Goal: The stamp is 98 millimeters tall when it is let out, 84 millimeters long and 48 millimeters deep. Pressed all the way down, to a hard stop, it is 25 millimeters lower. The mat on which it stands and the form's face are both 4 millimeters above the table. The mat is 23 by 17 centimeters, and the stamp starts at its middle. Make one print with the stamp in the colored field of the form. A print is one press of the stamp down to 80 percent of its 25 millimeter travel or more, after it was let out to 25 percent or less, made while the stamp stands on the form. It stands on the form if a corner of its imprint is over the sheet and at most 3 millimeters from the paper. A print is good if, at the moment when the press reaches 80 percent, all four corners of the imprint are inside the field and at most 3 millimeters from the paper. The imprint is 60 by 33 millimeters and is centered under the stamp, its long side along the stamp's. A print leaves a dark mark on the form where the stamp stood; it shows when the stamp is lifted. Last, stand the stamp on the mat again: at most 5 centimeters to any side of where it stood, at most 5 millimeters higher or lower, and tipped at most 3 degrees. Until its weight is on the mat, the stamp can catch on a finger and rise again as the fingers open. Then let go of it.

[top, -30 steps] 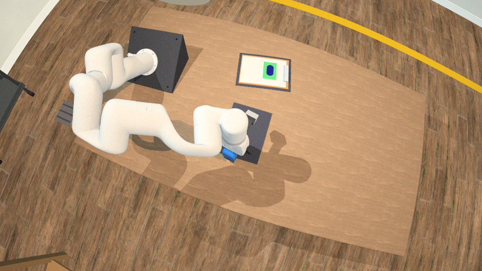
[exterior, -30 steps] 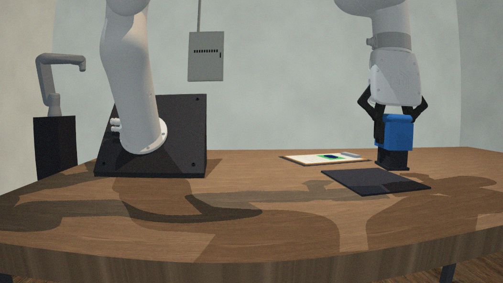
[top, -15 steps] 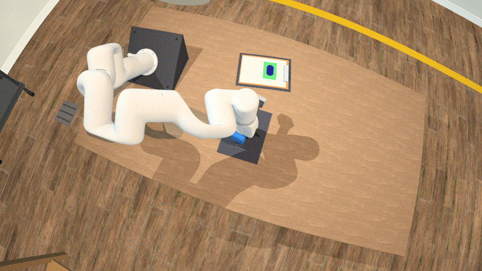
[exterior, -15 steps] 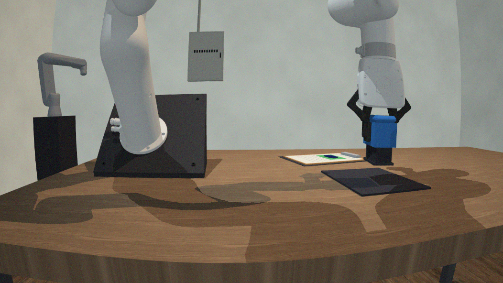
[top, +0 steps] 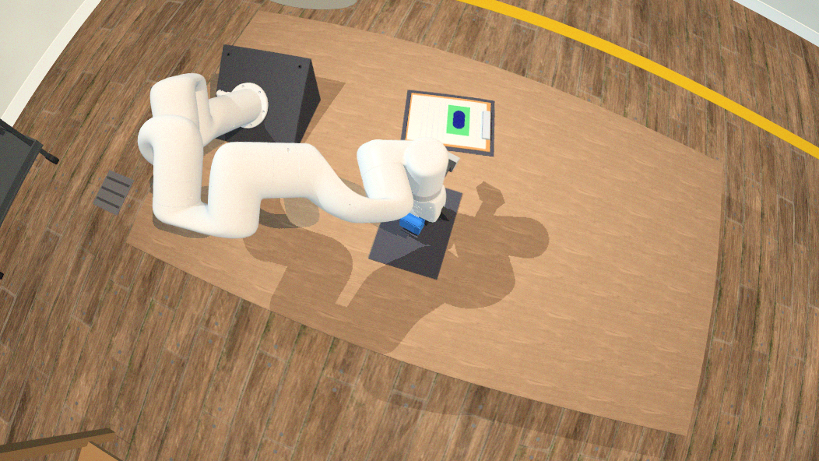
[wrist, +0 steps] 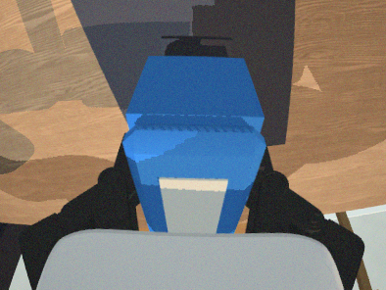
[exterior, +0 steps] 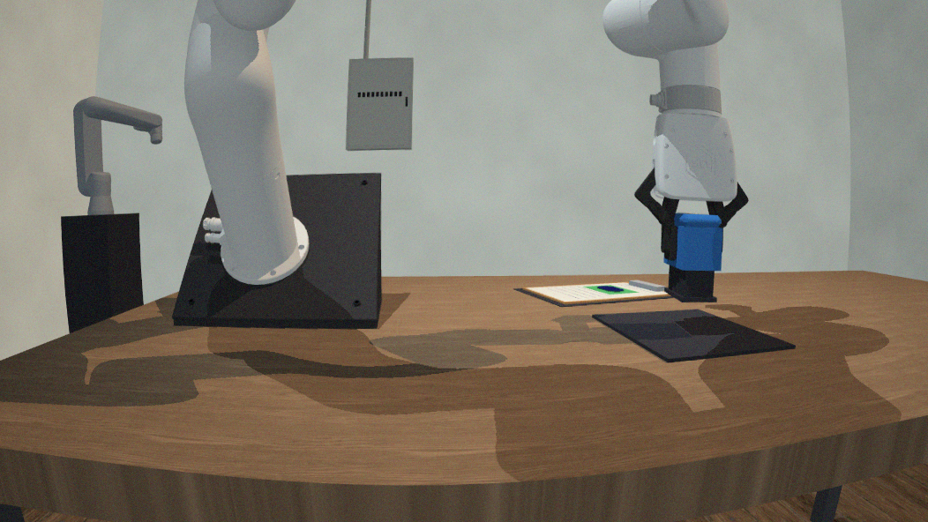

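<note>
My gripper [exterior: 694,243] [wrist: 194,130] is shut on the blue stamp [top: 413,222] [exterior: 698,249] [wrist: 196,92], with a black finger on each side of its blue body. The stamp hangs upright with its black base [exterior: 692,287] a little above the dark mat [top: 413,256] [exterior: 681,344], over the mat's half nearer the form. In the top view the wrist hides the fingers. The form [top: 427,117] [exterior: 571,293] lies on a clipboard beyond the mat. Its green field [top: 450,128] [exterior: 594,287] carries a dark blue mark [top: 458,119] [exterior: 609,287].
The arm's black base block [top: 268,86] [exterior: 337,259] stands at the table's back left. A grey clip [top: 486,124] [exterior: 647,284] sits at the form's edge. A grey box [exterior: 379,103] hangs behind the table. The arm reaches high across the table's left half.
</note>
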`<control>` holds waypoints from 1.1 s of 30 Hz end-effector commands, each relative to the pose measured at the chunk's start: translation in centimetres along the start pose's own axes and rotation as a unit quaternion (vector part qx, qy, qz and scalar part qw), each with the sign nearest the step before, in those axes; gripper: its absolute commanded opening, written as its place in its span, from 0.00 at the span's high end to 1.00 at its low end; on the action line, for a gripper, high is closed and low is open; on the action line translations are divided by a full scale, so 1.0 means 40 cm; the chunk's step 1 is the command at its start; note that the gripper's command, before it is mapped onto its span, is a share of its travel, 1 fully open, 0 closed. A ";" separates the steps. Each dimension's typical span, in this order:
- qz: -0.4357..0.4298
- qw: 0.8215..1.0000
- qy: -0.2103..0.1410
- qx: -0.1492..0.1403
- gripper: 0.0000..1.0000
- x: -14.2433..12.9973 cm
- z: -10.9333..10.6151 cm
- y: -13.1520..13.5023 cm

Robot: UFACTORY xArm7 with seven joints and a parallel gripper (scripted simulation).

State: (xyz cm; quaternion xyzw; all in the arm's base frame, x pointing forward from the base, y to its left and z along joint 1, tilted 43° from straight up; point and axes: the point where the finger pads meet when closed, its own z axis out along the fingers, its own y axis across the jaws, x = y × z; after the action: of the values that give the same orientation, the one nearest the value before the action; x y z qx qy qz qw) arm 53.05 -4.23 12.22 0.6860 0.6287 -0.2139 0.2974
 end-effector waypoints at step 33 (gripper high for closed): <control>-0.001 1.000 0.001 -0.002 0.69 0.009 0.093 0.003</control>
State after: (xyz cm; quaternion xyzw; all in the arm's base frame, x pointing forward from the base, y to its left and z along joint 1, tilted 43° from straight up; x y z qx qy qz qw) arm 53.35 -6.61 9.26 0.6857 0.6290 -0.2140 0.2973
